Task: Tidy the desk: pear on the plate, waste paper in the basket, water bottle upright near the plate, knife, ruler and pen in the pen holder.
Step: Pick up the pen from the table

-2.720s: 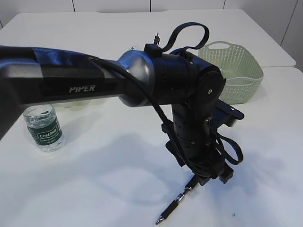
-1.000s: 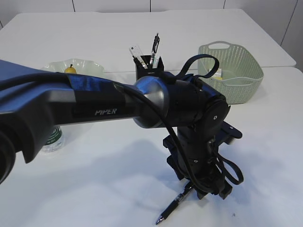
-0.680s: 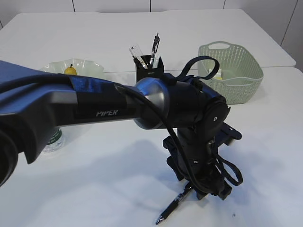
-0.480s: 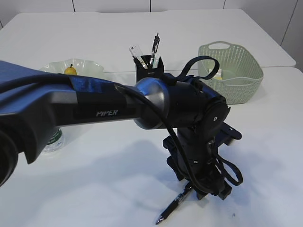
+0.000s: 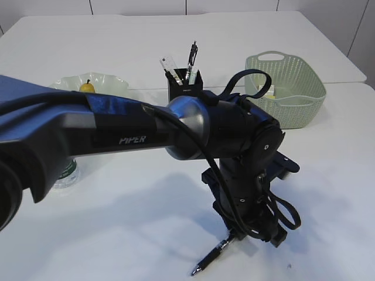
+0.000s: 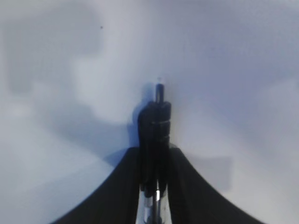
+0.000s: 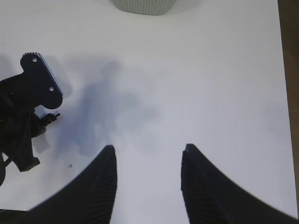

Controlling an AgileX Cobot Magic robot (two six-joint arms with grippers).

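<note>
A black pen [image 5: 211,257] lies near the table's front edge. My left gripper [image 5: 249,234] is down on its rear end; in the left wrist view the jaws [image 6: 156,154] are shut on the pen [image 6: 156,121]. The black pen holder [image 5: 184,82] at the back holds a ruler and a pen. A pear [image 5: 87,86] sits on the pale plate [image 5: 111,82]. The water bottle [image 5: 64,172] stands upright, mostly hidden behind the left arm. My right gripper [image 7: 147,154] is open and empty over bare table.
A green basket [image 5: 287,88] stands at the back right, its rim showing in the right wrist view [image 7: 145,5]. The left arm [image 5: 117,132] crosses the left and middle of the exterior view. A table seam runs behind the plate and basket.
The left arm dropped lower, uncovering the plate, pear and pen holder. Its gripper settled onto the pen's rear end, and the pen shifted slightly.
</note>
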